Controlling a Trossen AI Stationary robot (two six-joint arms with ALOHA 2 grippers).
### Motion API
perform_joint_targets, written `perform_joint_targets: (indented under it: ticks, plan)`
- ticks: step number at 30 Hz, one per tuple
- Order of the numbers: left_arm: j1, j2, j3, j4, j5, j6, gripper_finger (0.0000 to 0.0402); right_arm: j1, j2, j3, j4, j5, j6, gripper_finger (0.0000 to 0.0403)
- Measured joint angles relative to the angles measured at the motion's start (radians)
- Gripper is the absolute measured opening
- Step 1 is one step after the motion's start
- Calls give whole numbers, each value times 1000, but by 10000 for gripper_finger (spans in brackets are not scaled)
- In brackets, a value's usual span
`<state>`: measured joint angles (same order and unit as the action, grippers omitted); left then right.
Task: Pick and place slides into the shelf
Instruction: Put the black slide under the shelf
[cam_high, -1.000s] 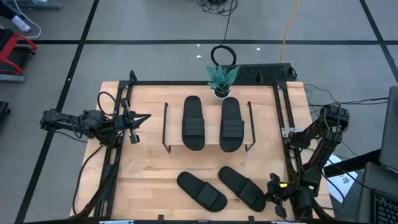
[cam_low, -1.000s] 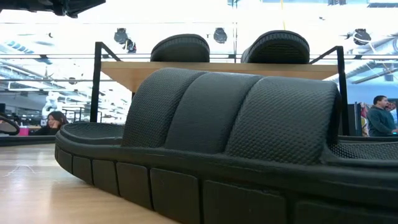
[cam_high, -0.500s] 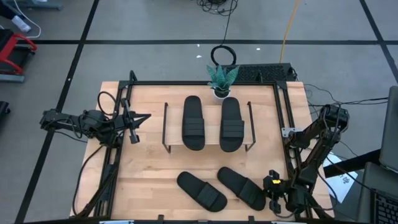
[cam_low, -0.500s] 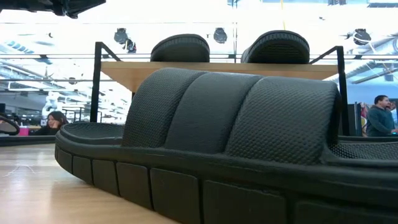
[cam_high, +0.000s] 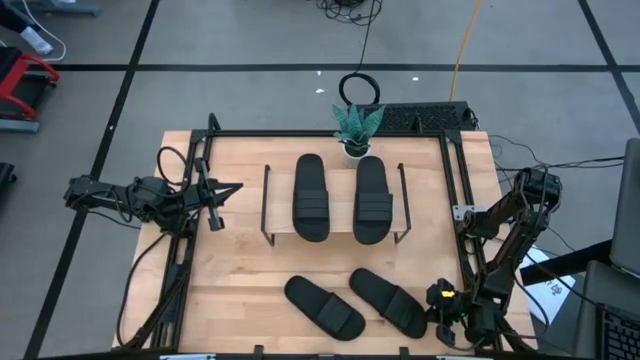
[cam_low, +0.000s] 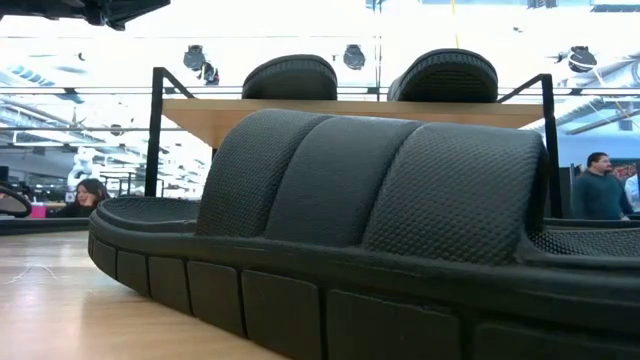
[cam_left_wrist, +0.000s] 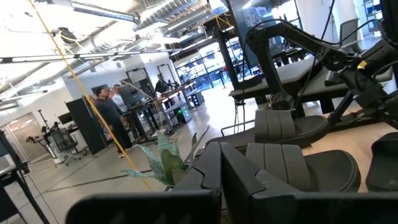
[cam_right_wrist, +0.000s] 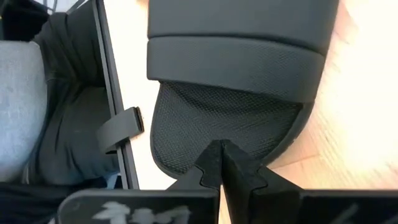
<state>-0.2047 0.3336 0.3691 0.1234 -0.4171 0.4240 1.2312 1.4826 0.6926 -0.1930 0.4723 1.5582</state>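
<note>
Two black slides (cam_high: 311, 197) (cam_high: 373, 200) lie side by side, soles down, on the shelf (cam_high: 341, 205), a light board between thin black side frames. Two more slides (cam_high: 323, 306) (cam_high: 388, 300) lie aslant on the tabletop near its near edge; one fills the low view (cam_low: 330, 230). My right gripper (cam_high: 436, 305) is shut at the right-hand table slide's end, and its wrist view shows its tips (cam_right_wrist: 221, 146) over that end (cam_right_wrist: 224, 124). My left gripper (cam_high: 236, 187) is shut and waits at the table's left side, pointing toward the shelf (cam_left_wrist: 221, 149). My right gripper's shut fingertips point down at the rounded end (cam_right_wrist: 186, 143) of the right-hand table slide. I cannot tell whether they touch it. The slide lies flat on the tabletop.
A small potted plant (cam_high: 355, 125) stands at the table's far edge behind the shelf. A black frame rail (cam_high: 455, 230) runs along the table's right edge beside my right gripper. Bare wood lies between the shelf and the table slides. People stand in the room beyond.
My right gripper has edged slightly toward the table's left, closer to the end of the right-hand slide on the table. The slides and the shelf have stayed in place.
</note>
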Motion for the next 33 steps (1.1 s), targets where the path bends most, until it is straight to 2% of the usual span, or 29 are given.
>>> perform_joint_targets:
  ticks: [7,19,23,28,31,33]
  plan:
    - [0,0,0,0,0,0,9,20,-37,-1,-6,169,-134,0]
    - [0,0,0,-26,0,18,9,20,-59,-1,-95,165,-200,0]
    - [0,0,0,-15,-1,40,2,21,-143,-1,-131,318,-287,0]
    - [0,-2,14,-40,38,45,6,2,-334,-1,-220,539,-515,0]
    - [0,-2,14,-47,94,37,1,-60,-459,-1,-189,571,-718,0]
    - [0,-2,14,-47,102,24,5,-117,-530,-1,-98,557,-910,0]
